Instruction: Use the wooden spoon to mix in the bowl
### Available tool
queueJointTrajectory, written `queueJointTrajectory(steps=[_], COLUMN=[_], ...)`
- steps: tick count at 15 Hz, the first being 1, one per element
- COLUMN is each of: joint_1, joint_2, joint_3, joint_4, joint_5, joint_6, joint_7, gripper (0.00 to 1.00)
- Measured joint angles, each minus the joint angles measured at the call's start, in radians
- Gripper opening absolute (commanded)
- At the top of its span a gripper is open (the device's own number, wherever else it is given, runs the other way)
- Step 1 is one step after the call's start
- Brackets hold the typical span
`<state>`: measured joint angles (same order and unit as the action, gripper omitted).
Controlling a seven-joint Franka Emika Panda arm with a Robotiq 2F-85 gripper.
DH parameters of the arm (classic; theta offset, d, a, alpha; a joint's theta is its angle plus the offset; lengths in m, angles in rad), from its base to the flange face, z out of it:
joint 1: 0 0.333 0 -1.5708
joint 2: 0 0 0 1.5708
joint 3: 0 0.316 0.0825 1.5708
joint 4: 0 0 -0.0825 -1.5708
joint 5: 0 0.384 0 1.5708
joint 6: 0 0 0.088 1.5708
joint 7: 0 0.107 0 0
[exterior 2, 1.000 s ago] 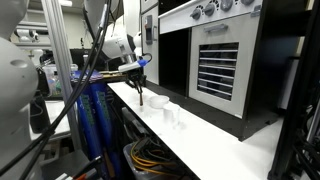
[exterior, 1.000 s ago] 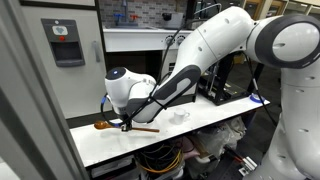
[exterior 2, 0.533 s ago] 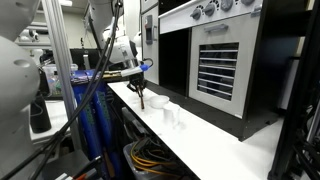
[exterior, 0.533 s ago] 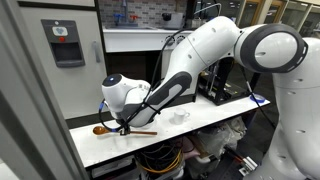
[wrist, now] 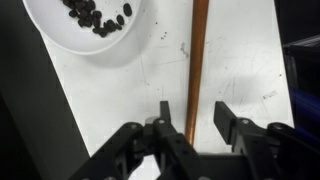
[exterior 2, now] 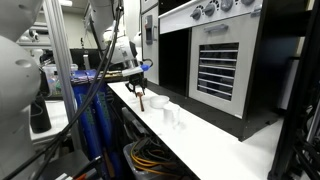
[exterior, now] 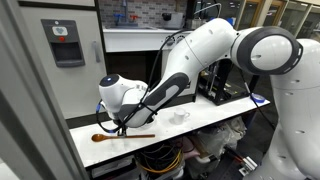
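The wooden spoon (exterior: 128,136) lies flat on the white table, head to the left. In the wrist view its thin brown handle (wrist: 197,60) runs straight up from between my fingers. My gripper (wrist: 194,120) is open, one finger on each side of the handle with a gap on both sides. In an exterior view the gripper (exterior: 122,127) is low over the spoon's middle. The pale bowl with dark specks (wrist: 85,25) stands up and left of the handle in the wrist view, partly cut off by the frame edge. The spoon's head is hidden in the wrist view.
A small white cup (exterior: 180,116) stands on the table (exterior: 225,110) right of the spoon; I cannot tell its contents. The table's front edge is close below the spoon. In an exterior view an oven front (exterior 2: 220,60) stands behind the narrow table.
The arm and the spoon have come down; the spoon's head dropped from above the table to rest on it.
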<state>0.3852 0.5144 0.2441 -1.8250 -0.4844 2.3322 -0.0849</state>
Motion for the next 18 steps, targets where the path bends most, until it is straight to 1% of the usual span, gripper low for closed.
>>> queueJointTrajectory(steps=[2, 3, 6, 10, 13, 18], joint_1=[-0.001, -0.002, -0.007, -0.009, -0.010, -0.012], joint_2=[0.000, -0.002, -0.027, -0.113, -0.202, -0.352], joint_3=[0.006, 0.011, 0.028, 0.035, 0.032, 0.025], joint_4=[0.005, 0.006, 0.006, -0.001, -0.028, -0.091], joint_5=[0.037, 0.065, 0.142, 0.207, 0.216, 0.216], joint_6=[0.000, -0.002, -0.025, -0.144, -0.237, -0.376], joint_7=[-0.047, -0.077, -0.139, -0.142, -0.088, 0.109], gripper=[0.95, 0.99, 1.00, 1.00, 1.00, 1.00])
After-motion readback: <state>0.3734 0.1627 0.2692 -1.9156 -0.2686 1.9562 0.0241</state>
